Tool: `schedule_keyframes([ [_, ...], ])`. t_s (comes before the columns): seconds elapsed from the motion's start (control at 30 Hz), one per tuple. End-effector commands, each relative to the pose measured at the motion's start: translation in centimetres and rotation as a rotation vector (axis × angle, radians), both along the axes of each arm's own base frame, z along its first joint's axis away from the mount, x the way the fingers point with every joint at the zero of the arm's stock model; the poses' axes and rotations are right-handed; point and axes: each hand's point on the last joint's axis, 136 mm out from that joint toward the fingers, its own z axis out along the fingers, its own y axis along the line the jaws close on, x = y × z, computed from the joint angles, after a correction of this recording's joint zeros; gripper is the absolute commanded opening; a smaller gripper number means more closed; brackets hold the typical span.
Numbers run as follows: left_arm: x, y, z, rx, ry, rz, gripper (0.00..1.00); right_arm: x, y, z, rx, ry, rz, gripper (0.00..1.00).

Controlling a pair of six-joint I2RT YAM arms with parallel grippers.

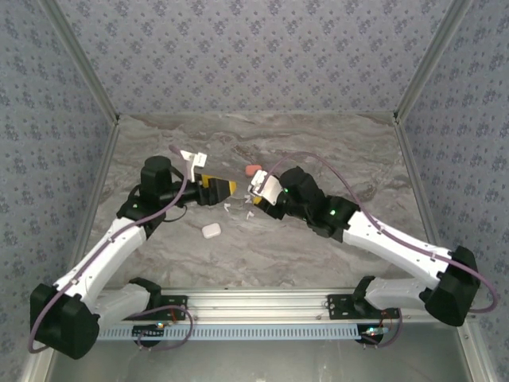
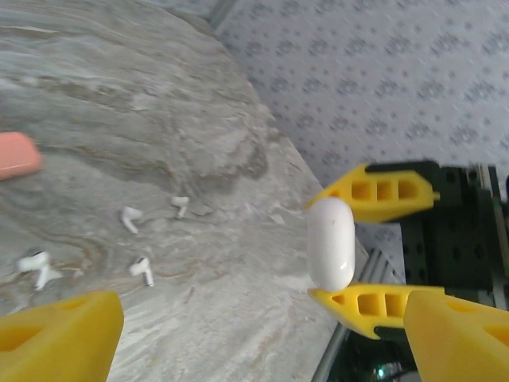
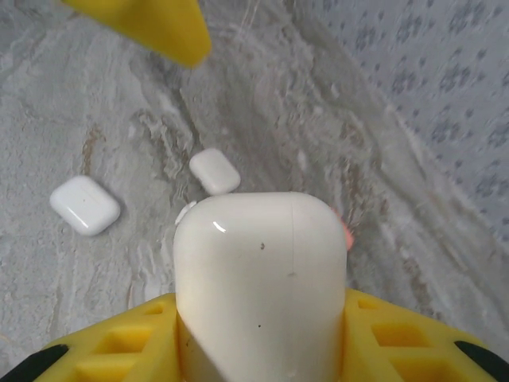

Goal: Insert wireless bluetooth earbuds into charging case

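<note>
**Right pincer grips a case; the earbuds lie below the left one**

Right pincer (image 3: 258, 338) is clenched on a white case (image 3: 258, 270), with a yellow jaw on either side and the case rising out past the fingertips. A seam crosses the case's face and the lid looks closed, so I judge that no earbud can go in yet.

Left pincer (image 2: 262, 338) is released, its jaws wide with nothing between them. It faces the held case from close by. Below and ahead of it, four white earbuds (image 2: 143, 270) lie loose on the bench (image 2: 159, 95), flat on their sides, apart from one another, with stems pointing different ways. They sit on the left pincer's side of the held case, so the left arm looks the nearer one to fetch them. The nearest bud's stem lies slantwise to the line between that pincer's jaws, so a wrist turn seems needed first.

Out past the buds sits a coral case (image 2: 16, 155). Beyond the right pincer, two more white cases (image 3: 85, 204) rest on the bench.
</note>
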Motion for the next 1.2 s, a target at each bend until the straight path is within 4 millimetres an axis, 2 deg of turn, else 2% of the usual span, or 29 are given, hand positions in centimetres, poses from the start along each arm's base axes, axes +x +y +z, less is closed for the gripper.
schedule_keyframes([
  [0.0, -1.0, -1.9, 2.4, -0.034, -0.095, -0.114, 0.89, 0.0, -0.3, 1.7, -0.008, -0.101, 0.031, 0.43],
  [0.17, -2.1, -4.4, 2.9, -0.054, -0.119, -0.207, 0.83, -0.2, -0.1, 2.3, -0.002, -0.115, 0.045, 0.43],
  [0.33, -2.5, -6.1, 2.8, -0.037, -0.12, -0.256, 0.72, -0.2, 0.1, 2.2, -0.002, -0.112, 0.046, 0.43],
  [0.73, -2.9, -8.0, 2.4, -0.032, -0.127, -0.303, 0.46, -0.3, 0.1, 2.2, 0.007, -0.103, 0.043, 0.44],
  [0.87, -2.9, -8.1, 2.3, -0.029, -0.125, -0.306, 0.32, -0.3, 0.1, 2.2, 0.011, -0.099, 0.04, 0.44],
  [0.97, -2.9, -8.0, 2.4, -0.03, -0.13, -0.302, 0.22, -0.4, 0.0, 2.2, 0.011, -0.084, 0.043, 0.49],
  [1.17, -2.4, -7.8, 2.8, -0.037, -0.17, -0.262, 0.13, -1.1, -0.7, 2.1, 0.016, -0.031, 0.06, 0.67],
])
